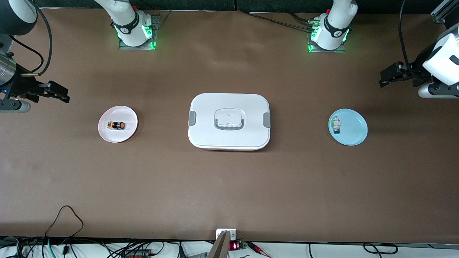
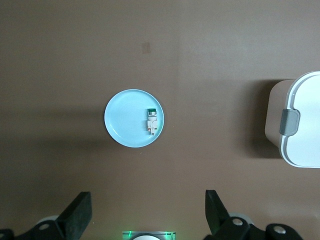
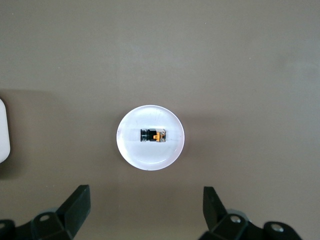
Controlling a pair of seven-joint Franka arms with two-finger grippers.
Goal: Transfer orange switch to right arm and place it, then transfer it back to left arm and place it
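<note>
The orange switch (image 1: 116, 125), a tiny black cylinder with orange marks, lies on its side on a small pale pink plate (image 1: 107, 135) toward the right arm's end of the table. In the right wrist view the switch (image 3: 153, 135) rests in the middle of that plate (image 3: 150, 156). My right gripper (image 1: 64, 94) hangs open over bare table beside the plate, its fingers (image 3: 77, 206) wide apart and holding nothing. The white lidded box (image 1: 229, 136) sits mid-table. My left gripper (image 1: 383, 79) hangs open and empty over the left arm's end, with fingers (image 2: 216, 207) spread.
A light blue plate (image 1: 355, 132) toward the left arm's end holds a small white-and-green part (image 1: 336, 125); the left wrist view shows this plate (image 2: 122, 125), the part (image 2: 153, 121) and one end of the box (image 2: 305, 145). Cables lie along the table's front edge.
</note>
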